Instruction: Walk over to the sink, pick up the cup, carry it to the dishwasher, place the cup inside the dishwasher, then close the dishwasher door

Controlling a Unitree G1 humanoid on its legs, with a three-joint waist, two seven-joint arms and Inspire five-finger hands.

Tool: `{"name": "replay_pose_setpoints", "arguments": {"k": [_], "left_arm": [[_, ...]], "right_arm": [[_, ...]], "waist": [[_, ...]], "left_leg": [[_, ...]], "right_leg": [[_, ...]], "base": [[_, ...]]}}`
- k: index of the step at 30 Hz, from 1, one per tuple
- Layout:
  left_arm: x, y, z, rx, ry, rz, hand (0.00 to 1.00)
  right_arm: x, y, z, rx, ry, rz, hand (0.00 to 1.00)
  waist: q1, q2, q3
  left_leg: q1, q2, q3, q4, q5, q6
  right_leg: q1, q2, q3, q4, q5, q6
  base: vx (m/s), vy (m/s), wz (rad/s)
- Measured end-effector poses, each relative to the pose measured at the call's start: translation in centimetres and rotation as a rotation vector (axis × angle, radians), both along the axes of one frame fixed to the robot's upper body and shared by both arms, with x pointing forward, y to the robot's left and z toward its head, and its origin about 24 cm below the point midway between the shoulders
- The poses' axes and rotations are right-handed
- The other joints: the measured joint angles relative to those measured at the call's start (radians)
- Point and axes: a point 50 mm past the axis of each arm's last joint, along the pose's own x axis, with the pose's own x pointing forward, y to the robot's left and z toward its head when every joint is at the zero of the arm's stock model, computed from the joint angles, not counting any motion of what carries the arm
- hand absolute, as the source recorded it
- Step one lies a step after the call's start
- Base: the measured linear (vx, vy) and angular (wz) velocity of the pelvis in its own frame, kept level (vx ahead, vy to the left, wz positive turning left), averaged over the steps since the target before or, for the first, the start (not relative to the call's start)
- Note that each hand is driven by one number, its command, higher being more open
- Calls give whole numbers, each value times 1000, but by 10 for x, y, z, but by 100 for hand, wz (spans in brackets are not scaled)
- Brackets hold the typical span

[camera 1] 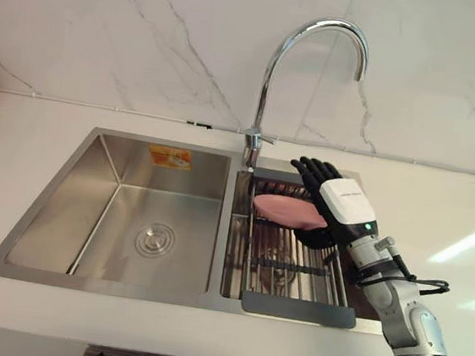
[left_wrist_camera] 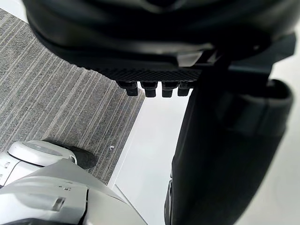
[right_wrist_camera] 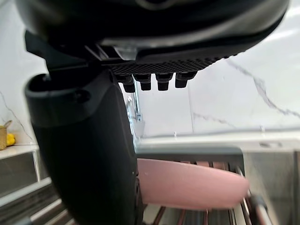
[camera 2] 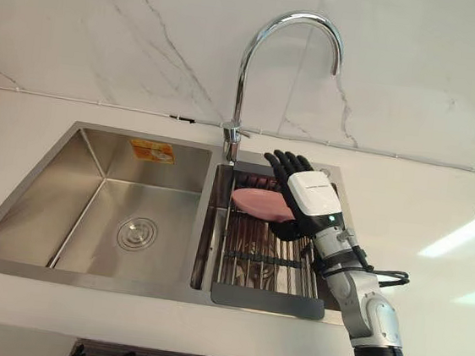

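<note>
A pink cup point(camera 1: 281, 208) lies on its side on the dish rack point(camera 1: 296, 308) over the right basin of the steel sink point(camera 1: 73, 203), right of the frame's centre and below the tall faucet point(camera 1: 270, 71). The right hand point(camera 1: 345, 202) is beside the cup with its fingers straight and unclenched and its thumb beside the cup. The left hand point(left_wrist_camera: 154, 42) hangs relaxed above grey carpet point(left_wrist_camera: 56, 84).

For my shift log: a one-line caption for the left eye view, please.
Right hand, fingers straight, poised beside the pink cup lying on the rack in the sink.
</note>
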Motion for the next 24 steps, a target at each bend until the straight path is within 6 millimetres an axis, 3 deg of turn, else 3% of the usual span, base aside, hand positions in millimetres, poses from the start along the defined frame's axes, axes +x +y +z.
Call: {"name": "replay_pose_setpoints", "arguments": {"k": [9,16,17,24], "left_arm": [[2,0,0,2,-1,-3,100],[1,0,0,15,10,-6,100],[1,0,0,15,10,-6,100],[2,0,0,15,9,-7,100]], "right_arm": [[2,-6,-23,12,96,-69,100],[5,2,-30,40,98,-77,100],[5,3,-30,40,97,-76,0],[5,4,-31,12,82,-74,0]], "waist": [[5,-2,1],[8,-3,1],[9,-3,1],[11,-4,2]], "left_leg": [[-8,-5,-27,-2,8,0],[-14,-5,-40,-4,17,1],[-14,-5,-41,-5,17,0],[-14,-7,-44,-10,19,1]], "right_leg": [[5,-7,-27,0,0,0],[5,-7,-40,-1,0,0],[5,-8,-41,-1,0,0],[5,-10,-44,0,0,0]], "base": [[-12,-1,9],[-58,-11,6],[-48,-7,5],[-36,1,2]]}}
